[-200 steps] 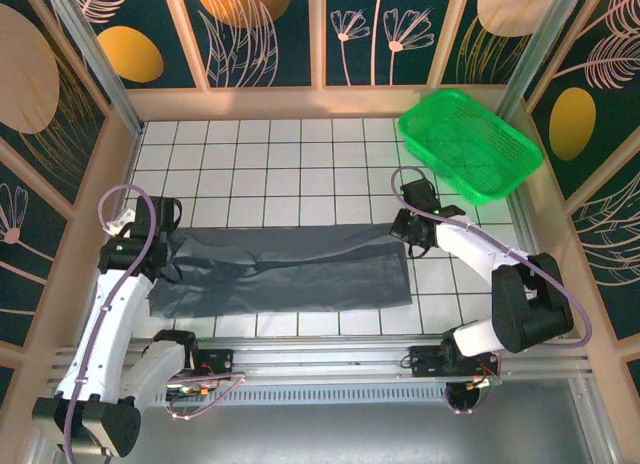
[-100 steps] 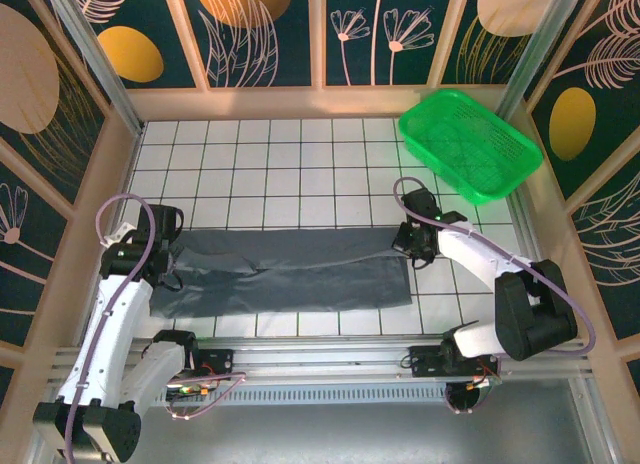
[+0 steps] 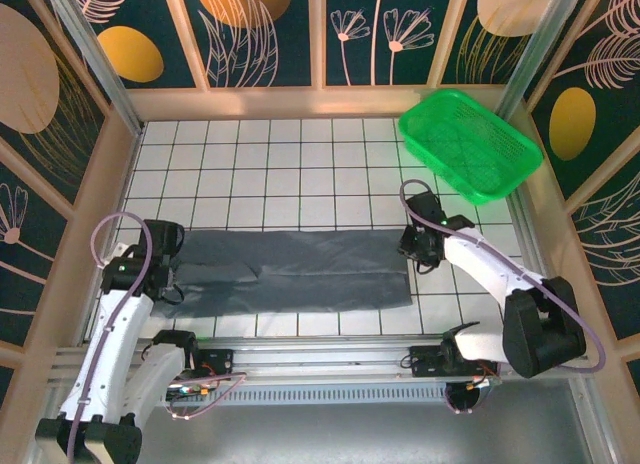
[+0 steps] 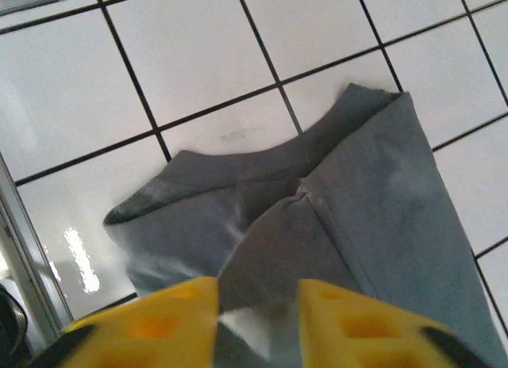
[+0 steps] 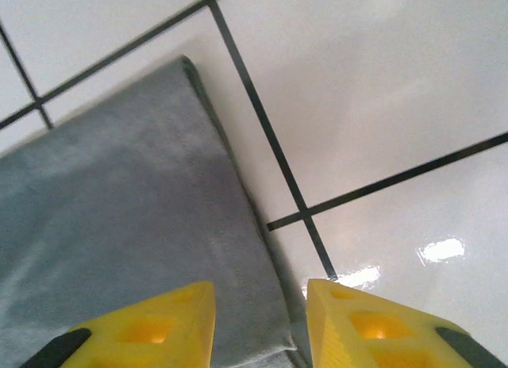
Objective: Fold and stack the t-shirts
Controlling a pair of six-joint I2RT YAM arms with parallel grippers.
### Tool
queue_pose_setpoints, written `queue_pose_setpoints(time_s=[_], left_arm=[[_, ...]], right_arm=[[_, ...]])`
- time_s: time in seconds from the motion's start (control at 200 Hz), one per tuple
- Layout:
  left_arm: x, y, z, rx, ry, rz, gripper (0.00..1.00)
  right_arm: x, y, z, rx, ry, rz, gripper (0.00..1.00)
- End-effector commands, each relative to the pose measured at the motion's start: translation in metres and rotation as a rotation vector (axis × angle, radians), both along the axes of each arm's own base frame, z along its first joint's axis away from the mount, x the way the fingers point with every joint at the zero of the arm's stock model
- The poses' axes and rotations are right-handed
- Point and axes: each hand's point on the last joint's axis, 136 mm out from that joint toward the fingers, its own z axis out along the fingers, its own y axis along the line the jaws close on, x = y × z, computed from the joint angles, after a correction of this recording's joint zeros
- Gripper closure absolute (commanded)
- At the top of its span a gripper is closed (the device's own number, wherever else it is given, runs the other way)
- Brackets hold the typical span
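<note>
Now the yellow-fingered left gripper point(image 4: 255, 293) and right gripper point(image 5: 260, 293), both parted and gripping nothing, should rise straight off the ends of the folded slate-grey fabric t-shirt point(image 3: 290, 269).

The t-shirt point(image 3: 290, 272) lies in a long band across the near half of the surface point(image 3: 280, 174) — left gripper point(image 3: 166, 276) over its left end, right gripper point(image 3: 417, 248) at its right end. The basket point(image 3: 470, 144) sits in the far right corner, well apart.

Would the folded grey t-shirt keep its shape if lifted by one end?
Probably not: the t-shirt lies in thin, wrinkled layers, so it would likely droop and unfold. Pushed across the glossy tiles, it would probably bunch up rather than slide whole.
</note>
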Motion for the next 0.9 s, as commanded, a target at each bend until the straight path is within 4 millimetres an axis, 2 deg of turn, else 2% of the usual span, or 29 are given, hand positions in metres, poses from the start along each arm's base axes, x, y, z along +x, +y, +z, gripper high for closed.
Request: queue_pose_setpoints(time_s=[0.0,0.1,0.175,0.25,0.345,0.41,0.49,0.636,0.731,0.791,0.896], left_arm=[[0.007,0.000,0.005,-0.002,-0.028,0.015,0.52],[0.032,-0.007,0.011,-0.021,-0.071,-0.027,0.54],[0.055,-0.015,0.011,-0.043,-0.102,-0.073,0.56],[0.090,-0.029,0.013,-0.090,-0.174,-0.131,0.61],[0.123,-0.046,-0.007,-0.150,-0.151,-0.199,0.64],[0.138,-0.055,-0.031,-0.201,-0.096,-0.224,0.66],[0.147,-0.060,-0.063,-0.265,-0.041,-0.231,0.68],[0.145,-0.042,-0.109,-0.311,0.042,-0.188,0.67],[0.141,-0.031,-0.126,-0.330,0.092,-0.175,0.67],[0.139,-0.031,-0.135,-0.361,0.106,-0.179,0.67],[0.158,-0.044,-0.144,-0.429,0.069,-0.251,0.67]], right_arm=[[0.011,0.004,0.018,-0.009,-0.053,0.007,0.63],[0.022,0.023,0.019,0.046,-0.073,0.060,0.66],[0.031,0.040,0.018,0.076,-0.080,0.107,0.72],[0.036,0.060,0.016,0.107,-0.081,0.168,0.76],[0.038,0.079,0.005,0.155,-0.048,0.219,0.78],[0.037,0.083,-0.007,0.170,-0.012,0.219,0.78],[0.038,0.082,-0.023,0.174,0.019,0.200,0.78],[0.044,0.067,-0.051,0.166,0.074,0.115,0.78],[0.048,0.052,-0.069,0.141,0.122,0.035,0.78],[0.052,0.042,-0.078,0.135,0.151,-0.013,0.78],[0.068,0.031,-0.091,0.118,0.182,-0.063,0.78]])
